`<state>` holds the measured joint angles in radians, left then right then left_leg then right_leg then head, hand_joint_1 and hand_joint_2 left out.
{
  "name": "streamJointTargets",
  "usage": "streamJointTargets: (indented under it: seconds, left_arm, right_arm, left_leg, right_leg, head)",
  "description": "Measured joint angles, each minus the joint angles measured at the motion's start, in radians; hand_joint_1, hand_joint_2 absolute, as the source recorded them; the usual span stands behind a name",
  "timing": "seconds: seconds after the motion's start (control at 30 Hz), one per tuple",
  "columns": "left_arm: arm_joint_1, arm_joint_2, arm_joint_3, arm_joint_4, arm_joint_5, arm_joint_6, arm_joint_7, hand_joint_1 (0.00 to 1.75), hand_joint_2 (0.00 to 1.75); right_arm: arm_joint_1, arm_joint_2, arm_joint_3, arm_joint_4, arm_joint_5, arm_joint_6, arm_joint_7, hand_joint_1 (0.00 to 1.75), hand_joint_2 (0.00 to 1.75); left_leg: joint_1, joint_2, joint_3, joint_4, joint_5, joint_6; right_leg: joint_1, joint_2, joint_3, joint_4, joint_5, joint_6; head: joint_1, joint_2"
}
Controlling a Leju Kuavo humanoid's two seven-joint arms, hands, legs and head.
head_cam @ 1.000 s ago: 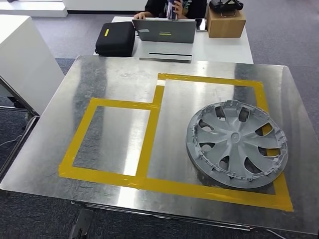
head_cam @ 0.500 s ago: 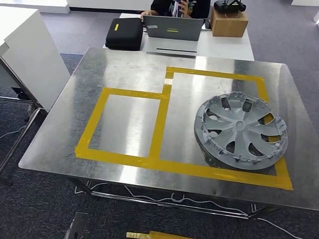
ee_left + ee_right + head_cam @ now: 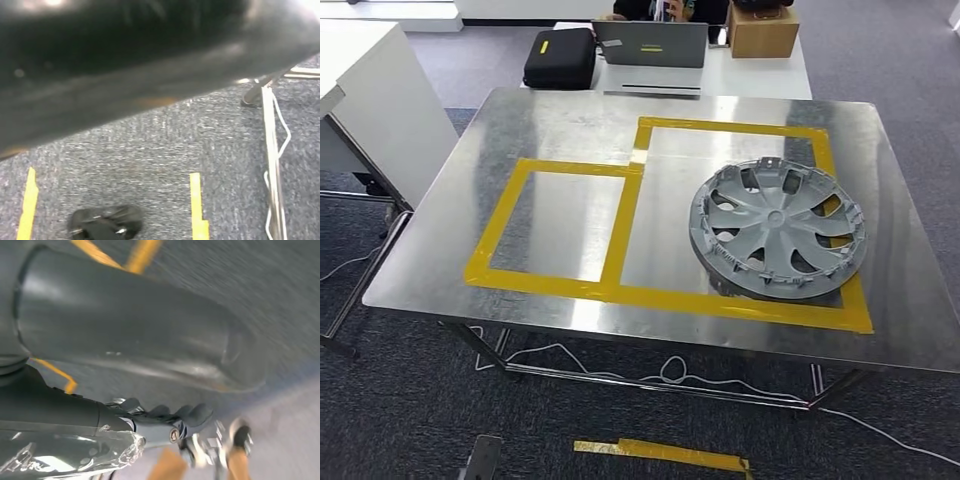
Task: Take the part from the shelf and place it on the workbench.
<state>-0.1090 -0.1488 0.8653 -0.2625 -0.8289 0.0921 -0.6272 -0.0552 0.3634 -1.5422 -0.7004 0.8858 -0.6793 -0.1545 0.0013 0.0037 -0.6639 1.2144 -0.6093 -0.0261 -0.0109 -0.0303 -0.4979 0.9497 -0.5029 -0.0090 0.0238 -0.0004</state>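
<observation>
The head view looks down on a steel workbench [image 3: 546,120] marked with yellow tape [image 3: 622,235] in two joined rectangles. The part, a grey wheel cover [image 3: 776,240], lies flat in the larger, right-hand rectangle, its rim reaching the tape at the near right corner. Beyond the bench stands a white desk [image 3: 773,80] with a laptop [image 3: 650,44], a black case [image 3: 560,58] and a cardboard box [image 3: 764,30]; a person sits behind it. A cable [image 3: 652,378] trails on the carpet under the bench.

By this, the placing looks done, so the step in hand is probably to stand clear. Doing it well means keeping both arms low and away from the bench edge, so nothing nudges the wheel cover off its mark.

The left wrist view faces blurred carpet with yellow floor marks [image 3: 196,200] and a bench leg [image 3: 272,165]; whether the left hand is spread or curled cannot be told.

The right wrist view is blurred; the right hand [image 3: 177,420] shows grey fingers lying loosely apart, holding nothing.
</observation>
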Motion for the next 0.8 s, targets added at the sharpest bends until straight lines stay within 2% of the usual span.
streamJointTargets:
  seconds: [0.03,0.07,0.1,0.13,0.17,0.2,0.23,0.27,0.3,0.33,0.37,0.4,0.43,0.47,0.5,0.53,0.57,0.6,0.63,0.67,0.7,0.73,0.77,0.8]
  left_arm:
    - [0.0,0.0,0.0,0.0,-0.002,-0.001,0.0,0.0,0.0]
    - [0.001,0.0,0.001,0.0,-0.004,-0.001,-0.001,0.0,0.0]
    - [0.001,0.0,0.001,0.0,-0.006,-0.001,-0.001,0.0,0.0]
    - [0.001,0.001,0.001,0.0,-0.007,-0.001,-0.001,0.0,0.0]
    - [0.0,0.001,0.002,0.0,-0.008,-0.001,-0.002,0.0,0.0]
    - [-0.002,0.002,0.002,0.0,-0.008,-0.002,-0.002,0.0,0.0]
    - [-0.004,0.003,0.002,0.0,-0.009,-0.002,-0.002,0.0,0.0]
    - [-0.005,0.003,0.002,-0.001,-0.009,-0.002,-0.002,0.0,0.0]
    - [-0.004,0.003,0.002,-0.001,-0.01,-0.002,-0.003,0.0,0.0]
    - [-0.001,0.003,0.002,-0.001,-0.01,-0.002,-0.003,0.0,0.0]
    - [0.002,0.003,0.003,-0.001,-0.01,-0.002,-0.003,0.0,0.0]
    - [0.003,0.003,0.004,-0.001,-0.011,-0.002,-0.003,0.0,0.0]
    - [0.002,0.003,0.005,-0.001,-0.011,-0.002,-0.003,0.0,0.0]
    - [0.001,0.003,0.006,-0.001,-0.011,-0.003,-0.003,0.0,0.0]
    - [0.0,0.002,0.007,-0.002,-0.011,-0.003,-0.003,0.0,0.0]
    - [0.0,0.002,0.008,-0.002,-0.011,-0.003,-0.003,0.0,0.0]
    - [0.001,0.002,0.009,-0.002,-0.012,-0.003,-0.003,0.0,0.0]
    - [0.002,0.002,0.01,-0.002,-0.012,-0.002,-0.003,0.0,0.0]
    - [0.002,0.002,0.013,-0.002,-0.012,0.0,-0.002,0.0,0.0]
    - [0.002,0.003,0.015,-0.002,-0.012,0.001,-0.002,0.0,0.0]
    - [0.001,0.003,0.017,-0.002,-0.012,0.002,-0.002,0.0,0.0]
    - [0.001,0.004,0.019,-0.002,-0.012,0.002,-0.001,0.0,0.0]
    - [0.002,0.005,0.022,-0.002,-0.011,0.003,-0.001,0.0,0.0]
    - [0.004,0.007,0.025,-0.002,-0.011,0.003,-0.001,0.0,0.0]
  right_arm:
    - [-0.004,0.002,-0.001,0.046,-0.005,0.0,-0.014,0.0,0.0]
    - [-0.008,0.004,-0.001,0.089,-0.009,0.0,-0.03,0.0,0.0]
    - [-0.012,0.006,0.0,0.127,-0.009,0.001,-0.041,0.0,0.0]
    - [-0.016,0.007,0.001,0.159,-0.007,0.001,-0.047,0.0,0.0]
    - [-0.018,0.008,0.002,0.188,-0.005,0.001,-0.049,0.0,0.0]
    - [-0.019,0.008,0.003,0.212,-0.004,0.001,-0.051,0.0,0.0]
    - [-0.02,0.007,0.003,0.234,-0.003,0.001,-0.051,0.0,0.0]
    - [-0.021,0.007,0.004,0.251,-0.003,0.001,-0.052,0.0,0.0]
    - [-0.022,0.006,0.004,0.265,-0.003,0.001,-0.052,0.0,0.0]
    - [-0.025,0.005,0.005,0.276,-0.003,0.001,-0.052,0.0,0.0]
    - [-0.026,0.003,0.005,0.286,-0.003,0.001,-0.052,0.0,0.0]
    - [-0.027,0.001,0.005,0.293,-0.003,0.002,-0.053,0.0,0.0]
    - [-0.027,0.0,0.006,0.299,-0.003,0.002,-0.053,0.0,0.0]
    - [-0.027,-0.002,0.006,0.304,-0.003,0.002,-0.053,0.0,0.0]
    - [-0.027,-0.003,0.006,0.307,-0.003,0.003,-0.053,0.0,0.0]
    - [-0.028,-0.003,0.006,0.31,-0.002,0.006,-0.054,0.0,0.0]
    - [-0.028,-0.004,0.008,0.312,-0.002,0.014,-0.057,0.0,0.0]
    - [-0.029,-0.004,0.012,0.314,-0.002,0.026,-0.062,0.0,0.0]
    - [-0.029,-0.004,0.016,0.315,-0.002,0.041,-0.071,0.0,0.0]
    - [-0.029,-0.005,0.021,0.315,-0.003,0.055,-0.08,0.0,0.0]
    - [-0.029,-0.005,0.027,0.315,-0.003,0.067,-0.09,0.0,0.0]
    - [-0.029,-0.005,0.032,0.315,-0.001,0.076,-0.099,0.0,0.0]
    - [-0.029,-0.005,0.037,0.315,0.001,0.083,-0.105,0.0,0.0]
    - [-0.029,-0.005,0.043,0.315,0.005,0.089,-0.111,0.0,0.0]
  left_leg:
    - [0.0,0.0,0.001,0.04,-0.005,-0.001]
    - [0.0,0.0,0.015,0.05,0.013,-0.001]
    - [0.0,0.003,0.045,0.027,0.043,0.0]
    - [-0.001,0.011,0.091,-0.026,0.072,0.003]
    - [-0.003,0.029,0.145,-0.098,0.088,0.007]
    - [-0.006,0.045,0.192,-0.169,0.09,0.014]
    - [-0.009,0.058,0.224,-0.223,0.084,0.019]
    - [-0.012,0.062,0.238,-0.254,0.078,0.024]
    - [-0.013,0.054,0.236,-0.268,0.076,0.03]
    - [-0.011,0.045,0.229,-0.273,0.081,0.035]
    - [-0.009,0.036,0.221,-0.278,0.088,0.041]
    - [-0.007,0.028,0.211,-0.282,0.098,0.049]
    - [-0.007,0.019,0.2,-0.282,0.108,0.056]
    - [-0.009,0.009,0.187,-0.281,0.119,0.061]
    - [-0.012,-0.001,0.173,-0.279,0.13,0.063]
    - [-0.015,-0.011,0.16,-0.278,0.14,0.063]
    - [-0.018,-0.022,0.145,-0.276,0.151,0.063]
    - [-0.019,-0.033,0.131,-0.274,0.161,0.061]
    - [-0.02,-0.046,0.119,-0.271,0.171,0.059]
    - [-0.02,-0.058,0.106,-0.269,0.18,0.055]
    - [-0.022,-0.068,0.096,-0.265,0.19,0.052]
    - [-0.022,-0.078,0.086,-0.262,0.201,0.048]
    - [-0.022,-0.088,0.076,-0.261,0.211,0.043]
    - [-0.022,-0.098,0.068,-0.26,0.223,0.039]
  right_leg:
    - [0.001,-0.007,-0.013,0.003,0.009,-0.001]
    - [0.002,-0.015,-0.027,0.008,0.018,0.0]
    - [0.003,-0.023,-0.041,0.014,0.025,0.001]
    - [0.003,-0.032,-0.054,0.02,0.031,0.003]
    - [0.004,-0.041,-0.063,0.026,0.036,0.005]
    - [0.006,-0.051,-0.07,0.03,0.04,0.009]
    - [0.007,-0.062,-0.075,0.034,0.046,0.014]
    - [0.008,-0.074,-0.079,0.036,0.052,0.019]
    - [0.008,-0.085,-0.082,0.036,0.059,0.025]
    - [0.007,-0.081,-0.087,0.039,0.058,0.032]
    - [0.006,-0.062,-0.096,0.052,0.041,0.038]
    - [0.004,-0.035,-0.109,0.084,0.007,0.043]
    - [0.003,-0.005,-0.125,0.132,-0.039,0.046]
    - [0.002,0.014,-0.143,0.197,-0.087,0.047]
    - [0.002,0.022,-0.158,0.262,-0.123,0.046]
    - [0.003,0.025,-0.165,0.308,-0.136,0.045]
    - [0.003,0.027,-0.157,0.325,-0.128,0.043]
    - [0.003,0.03,-0.131,0.301,-0.101,0.04]
    - [0.003,0.04,-0.087,0.243,-0.068,0.035]
    - [0.003,0.063,-0.034,0.165,-0.045,0.03]
    - [0.001,0.087,0.016,0.086,-0.036,0.027]
    - [0.0,0.106,0.051,0.028,-0.036,0.025]
    - [0.0,0.116,0.068,-0.004,-0.042,0.025]
    - [0.001,0.109,0.071,-0.015,-0.041,0.025]
  head:
    - [0.0,0.0]
    - [0.0,0.0]
    - [-0.001,0.0]
    - [-0.001,0.0]
    - [-0.001,0.0]
    - [-0.001,0.0]
    - [0.0,0.0]
    - [0.0,0.0]
    - [0.0,0.0]
    - [0.001,0.0]
    - [0.002,0.0]
    - [0.003,0.0]
    - [0.004,0.0]
    - [0.004,0.0]
    - [0.004,0.0]
    - [0.004,0.0]
    - [0.003,0.0]
    - [0.003,0.0]
    - [0.003,0.0]
    - [0.003,0.0]
    - [0.002,0.0]
    - [0.002,0.0]
    - [0.002,0.0]
    - [0.001,0.0]
